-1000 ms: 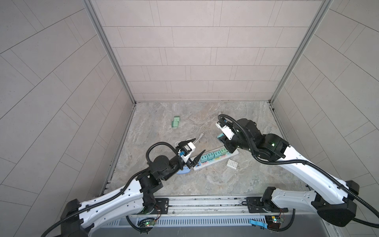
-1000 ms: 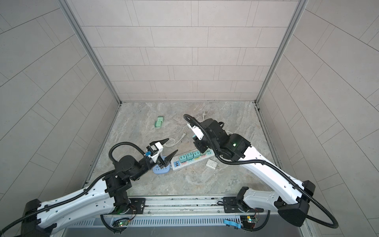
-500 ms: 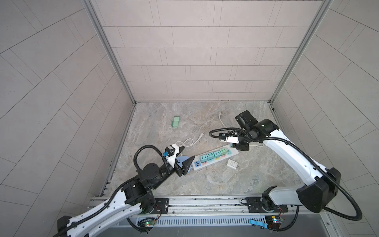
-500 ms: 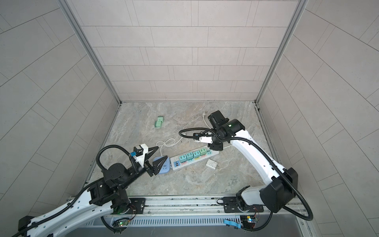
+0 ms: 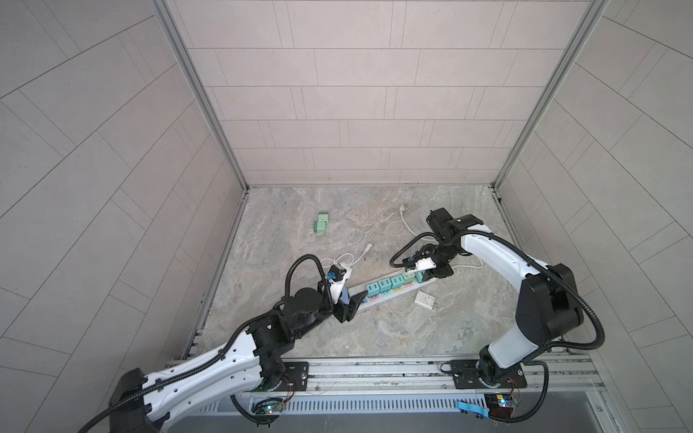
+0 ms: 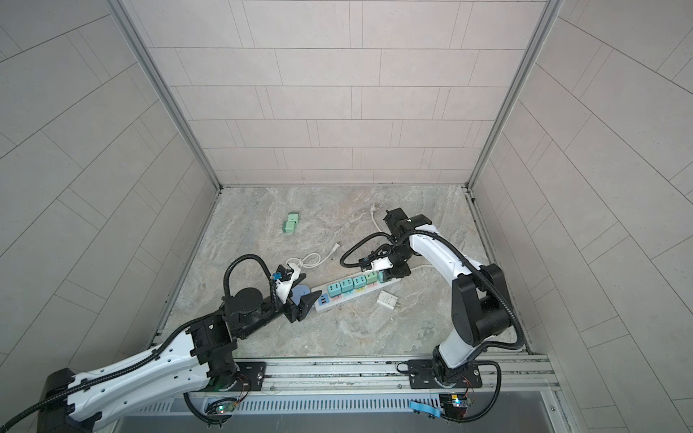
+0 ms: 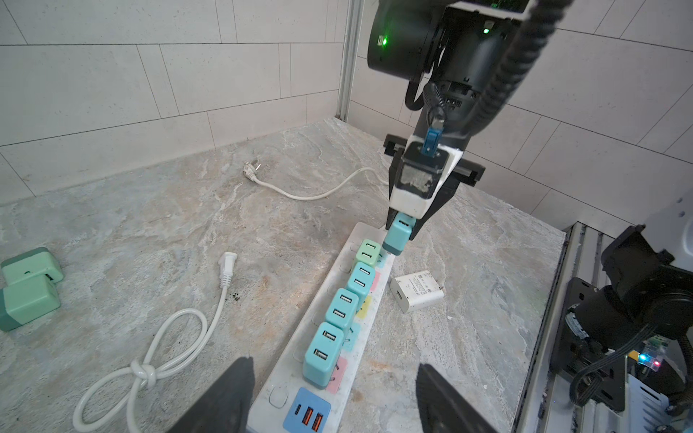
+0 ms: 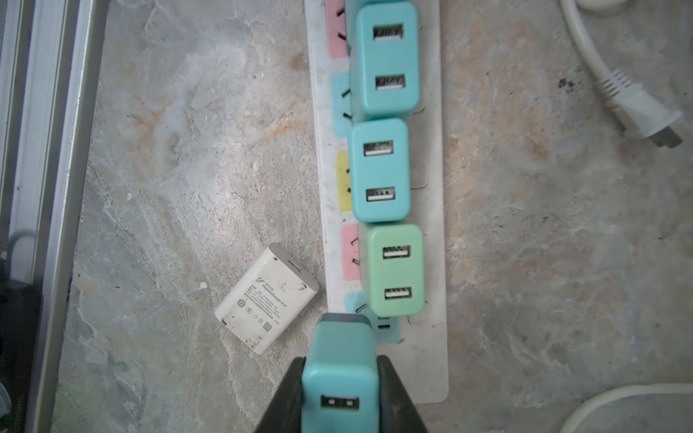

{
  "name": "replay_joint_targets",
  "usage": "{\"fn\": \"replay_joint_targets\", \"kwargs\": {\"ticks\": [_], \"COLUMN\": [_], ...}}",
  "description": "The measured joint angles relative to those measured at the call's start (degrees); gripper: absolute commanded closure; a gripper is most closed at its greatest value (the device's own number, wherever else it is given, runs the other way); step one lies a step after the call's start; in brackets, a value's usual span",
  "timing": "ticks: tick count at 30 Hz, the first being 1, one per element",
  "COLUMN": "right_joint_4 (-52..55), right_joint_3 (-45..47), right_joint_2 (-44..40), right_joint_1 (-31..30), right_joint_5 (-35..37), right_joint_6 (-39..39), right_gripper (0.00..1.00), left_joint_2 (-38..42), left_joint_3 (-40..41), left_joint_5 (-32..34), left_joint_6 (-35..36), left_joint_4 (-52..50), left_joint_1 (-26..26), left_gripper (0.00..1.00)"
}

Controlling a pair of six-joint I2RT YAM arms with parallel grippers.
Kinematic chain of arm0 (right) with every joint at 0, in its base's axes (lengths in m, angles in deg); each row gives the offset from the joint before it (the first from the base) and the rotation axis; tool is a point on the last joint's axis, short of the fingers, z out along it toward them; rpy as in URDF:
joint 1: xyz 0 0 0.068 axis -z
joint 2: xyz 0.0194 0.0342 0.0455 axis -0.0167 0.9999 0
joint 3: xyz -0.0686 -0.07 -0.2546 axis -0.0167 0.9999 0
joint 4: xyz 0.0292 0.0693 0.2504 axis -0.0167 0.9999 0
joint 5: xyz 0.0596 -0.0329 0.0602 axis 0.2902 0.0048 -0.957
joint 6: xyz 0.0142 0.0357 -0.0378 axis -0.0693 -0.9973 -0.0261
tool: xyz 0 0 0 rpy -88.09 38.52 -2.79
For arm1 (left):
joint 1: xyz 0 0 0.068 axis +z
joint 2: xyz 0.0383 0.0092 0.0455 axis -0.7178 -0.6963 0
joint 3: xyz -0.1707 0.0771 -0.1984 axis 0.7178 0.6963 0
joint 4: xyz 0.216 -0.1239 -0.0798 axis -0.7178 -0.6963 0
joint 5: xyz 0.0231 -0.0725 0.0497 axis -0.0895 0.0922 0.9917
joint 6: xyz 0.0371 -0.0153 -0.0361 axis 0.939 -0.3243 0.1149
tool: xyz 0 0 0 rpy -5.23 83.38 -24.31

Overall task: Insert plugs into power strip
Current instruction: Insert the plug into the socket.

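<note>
The white power strip (image 5: 378, 300) (image 6: 330, 305) (image 7: 300, 337) (image 8: 431, 187) lies slantwise on the stone floor. Several plugs stand in it in a row, teal ones (image 7: 323, 352) (image 8: 380, 170) and a mint one (image 7: 369, 252) (image 8: 393, 270). My right gripper (image 5: 422, 275) (image 6: 382, 276) (image 8: 339, 375) is shut on a teal plug (image 7: 399, 234) (image 8: 339, 352), tilted over the strip's far end beside the mint one; its prongs are hidden. My left gripper (image 5: 352, 303) (image 6: 303, 303) (image 7: 333, 367) is open and straddles the strip's near end. A white charger block (image 5: 425, 300) (image 7: 416, 290) (image 8: 266, 298) lies beside the strip.
Two mint plugs (image 5: 321, 223) (image 6: 291, 223) (image 7: 30, 285) lie together at the back left. A knotted white cord (image 5: 348, 258) (image 7: 150, 360) with a small plug lies behind the strip. Another white cord (image 5: 405, 217) (image 7: 300, 195) runs to the back. Tiled walls enclose the floor.
My right gripper has come down with the teal plug to the strip's far end. My left gripper has shifted at the strip's near end, its jaws a little wider.
</note>
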Motion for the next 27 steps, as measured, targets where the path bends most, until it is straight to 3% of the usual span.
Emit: {"fn": "replay_joint_targets", "kwargs": {"ticks": [8,27], "right_joint_4": [-1.20,-5.57], "right_joint_3": [-1.51,-1.42], "right_joint_2": [3.93,4.13], "right_joint_1": [0.76,3.04], "right_joint_5": [-1.27,-4.00], "right_joint_6": [3.34,6.99], "right_gripper": [1.00,1.00], "left_joint_2": [-0.50,1.99], "left_joint_3": [-0.55,-0.55], "left_joint_5": [1.46,2.05], "left_joint_6": [0.22,0.22], "left_joint_4": [0.07,0.11], "left_joint_1": [0.50,0.87], "left_gripper": [0.25,0.25]}}
